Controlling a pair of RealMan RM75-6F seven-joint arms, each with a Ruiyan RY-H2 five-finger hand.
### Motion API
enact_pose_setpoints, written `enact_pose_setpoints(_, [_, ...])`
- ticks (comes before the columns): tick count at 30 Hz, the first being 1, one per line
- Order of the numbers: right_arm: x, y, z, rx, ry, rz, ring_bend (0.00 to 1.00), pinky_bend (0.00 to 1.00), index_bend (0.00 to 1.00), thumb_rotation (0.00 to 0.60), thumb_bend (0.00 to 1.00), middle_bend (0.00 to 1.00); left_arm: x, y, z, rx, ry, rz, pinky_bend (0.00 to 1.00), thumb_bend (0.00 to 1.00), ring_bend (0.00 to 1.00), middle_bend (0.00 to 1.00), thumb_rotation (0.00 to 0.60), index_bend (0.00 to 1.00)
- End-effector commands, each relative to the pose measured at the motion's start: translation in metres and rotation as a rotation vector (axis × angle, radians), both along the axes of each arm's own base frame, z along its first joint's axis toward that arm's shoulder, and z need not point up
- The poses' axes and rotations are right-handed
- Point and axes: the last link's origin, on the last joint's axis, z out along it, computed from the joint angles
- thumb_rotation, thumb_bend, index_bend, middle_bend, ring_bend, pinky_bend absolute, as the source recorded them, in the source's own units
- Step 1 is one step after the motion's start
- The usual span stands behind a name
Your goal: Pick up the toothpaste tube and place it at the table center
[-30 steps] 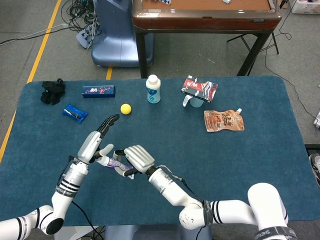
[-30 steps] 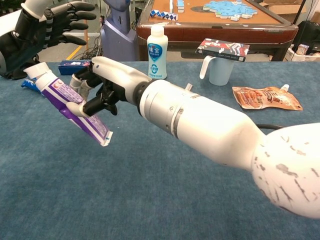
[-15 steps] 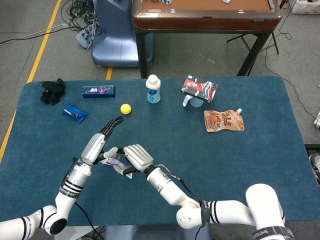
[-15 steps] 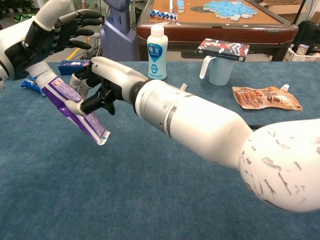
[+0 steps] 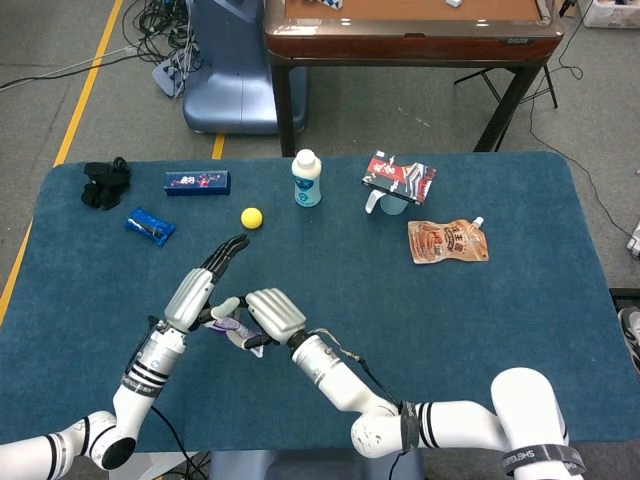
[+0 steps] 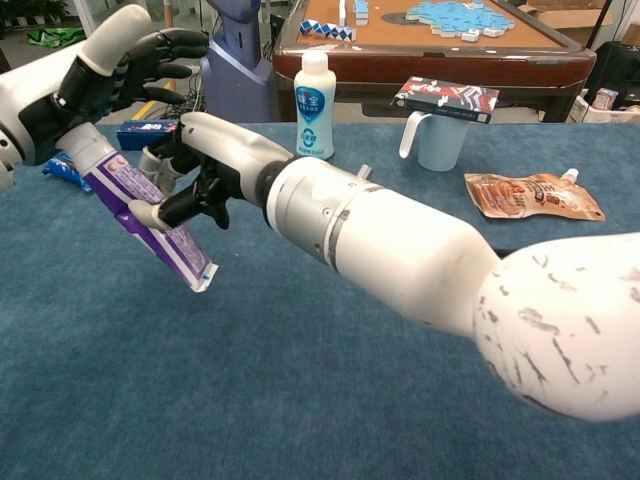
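Observation:
The toothpaste tube (image 6: 141, 216) is white and purple and hangs tilted above the table's left front, crimped end down. My right hand (image 6: 203, 166) grips its middle from the right, fingers curled around it. My left hand (image 6: 112, 62) hovers over the cap end with its dark fingers stretched out and apart; its palm is close to the cap, and I cannot tell whether they touch. From the head view the tube (image 5: 229, 323) is mostly hidden between the left hand (image 5: 204, 284) and the right hand (image 5: 275, 312).
At the back stand a white bottle (image 5: 307, 178), a mug topped by a book (image 5: 398, 182) and an orange pouch (image 5: 448, 241). A yellow ball (image 5: 251, 217), a blue box (image 5: 197, 182), a blue packet (image 5: 149, 226) and a black object (image 5: 105, 183) lie back left.
My left hand has shifted a little to the right and down over the cap end, fingers staying stretched out. The tube and my right hand have barely moved.

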Motion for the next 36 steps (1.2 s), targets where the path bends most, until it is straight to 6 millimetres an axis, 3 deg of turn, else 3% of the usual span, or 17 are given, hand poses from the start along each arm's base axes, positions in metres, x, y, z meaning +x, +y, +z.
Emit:
enact_pose_setpoints(1, [-0.003, -0.001, 0.001, -0.005, 0.023, 0.009, 0.82, 0.69, 0.97, 0.6, 0.7, 0.87, -0.001, 0.001, 0.002, 0.004, 0.005, 0.002, 0.08, 0.0, 0.0, 0.01, 0.0, 0.0])
enact_pose_setpoints(5, [-0.012, -0.002, 0.005, -0.019, 0.093, 0.044, 0.82, 0.69, 0.97, 0.6, 0.7, 0.87, -0.005, 0.002, 0.008, 0.014, 0.022, 0.005, 0.08, 0.0, 0.0, 0.01, 0.0, 0.0])
enact_pose_setpoints(13, [-0.042, -0.012, 0.023, -0.081, 0.422, 0.197, 0.79, 0.68, 0.97, 0.6, 0.7, 0.84, -0.018, 0.001, 0.026, 0.038, 0.085, 0.01, 0.08, 0.0, 0.0, 0.01, 0.0, 0.0])
enact_pose_setpoints(17, [-0.055, -0.019, 0.026, -0.123, 0.576, 0.243, 0.74, 0.59, 0.97, 0.6, 0.7, 0.81, -0.025, -0.003, 0.032, 0.044, 0.106, 0.018, 0.08, 0.0, 0.0, 0.01, 0.0, 0.0])
enact_pose_setpoints(21, [-0.074, -0.024, 0.027, -0.154, 0.703, 0.253, 0.67, 0.52, 0.89, 0.6, 0.68, 0.74, -0.031, -0.009, 0.037, 0.054, 0.127, 0.023, 0.08, 0.0, 0.0, 0.01, 0.0, 0.0])
enact_pose_setpoints(26, [-0.089, -0.025, 0.026, -0.151, 0.764, 0.237, 0.57, 0.45, 0.71, 0.6, 0.54, 0.63, -0.038, -0.011, 0.04, 0.061, 0.151, 0.041, 0.08, 0.0, 0.0, 0.01, 0.0, 0.0])
enact_pose_setpoints(30, [-0.096, -0.025, 0.027, -0.157, 0.795, 0.24, 0.39, 0.36, 0.43, 0.6, 0.37, 0.45, -0.042, -0.013, 0.041, 0.06, 0.163, 0.054, 0.08, 0.0, 0.0, 0.01, 0.0, 0.0])
enact_pose_setpoints(32, [-0.097, -0.024, 0.03, -0.153, 0.793, 0.236, 0.31, 0.32, 0.32, 0.6, 0.33, 0.38, -0.044, -0.014, 0.042, 0.063, 0.169, 0.057, 0.08, 0.0, 0.0, 0.01, 0.0, 0.0])
enact_pose_setpoints(35, [-0.097, -0.024, 0.038, -0.168, 0.775, 0.23, 0.13, 0.21, 0.05, 0.6, 0.24, 0.17, -0.048, -0.016, 0.043, 0.067, 0.178, 0.067, 0.08, 0.0, 0.0, 0.01, 0.0, 0.0])
enact_pose_setpoints(36, [-0.097, -0.024, 0.041, -0.175, 0.764, 0.227, 0.11, 0.2, 0.01, 0.6, 0.23, 0.13, -0.049, -0.016, 0.043, 0.069, 0.182, 0.071, 0.08, 0.0, 0.0, 0.01, 0.0, 0.0])
